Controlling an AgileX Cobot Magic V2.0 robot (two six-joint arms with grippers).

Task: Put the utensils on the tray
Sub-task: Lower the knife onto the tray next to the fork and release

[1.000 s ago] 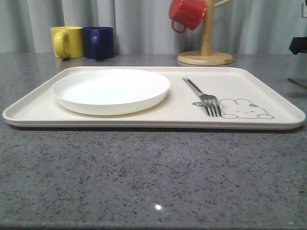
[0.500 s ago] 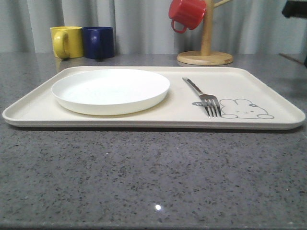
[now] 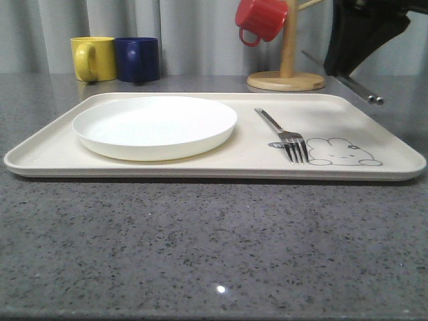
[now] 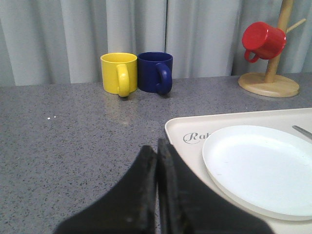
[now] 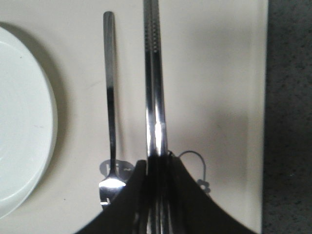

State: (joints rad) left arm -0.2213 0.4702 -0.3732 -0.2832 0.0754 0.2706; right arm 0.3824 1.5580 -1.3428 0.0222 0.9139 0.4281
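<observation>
You have a grey speckled countertop (image 3: 200, 254) in front of pale curtains. In the front view, the cream tray (image 3: 60, 150) lies across the counter with a round white plate (image 3: 154, 125) on its left half and the fork (image 3: 283, 136) on its right half, tines toward you, just beside the rabbit drawing (image 3: 342, 152). Behind the tray stand a yellow mug (image 3: 93, 58) and a blue mug (image 3: 137, 59), touching, and a wooden mug tree (image 3: 287, 63) carrying a red mug (image 3: 261, 19). Your right gripper (image 3: 354, 43) hangs above the tray's far right corner, clamped on two slim metal utensils (image 3: 361, 91) that slant down toward the right.

In the left wrist view, your left gripper (image 4: 157, 161) has its fingers pressed together with nothing between them, over the counter just beside the tray's corner, where the script begins.

In the right wrist view, the right gripper's fingers pinch the two shiny utensils side by side; they run parallel to the fork's handle, above the tray, between the fork and the tray's rim. The two utensils are a pair of chopsticks.
</observation>
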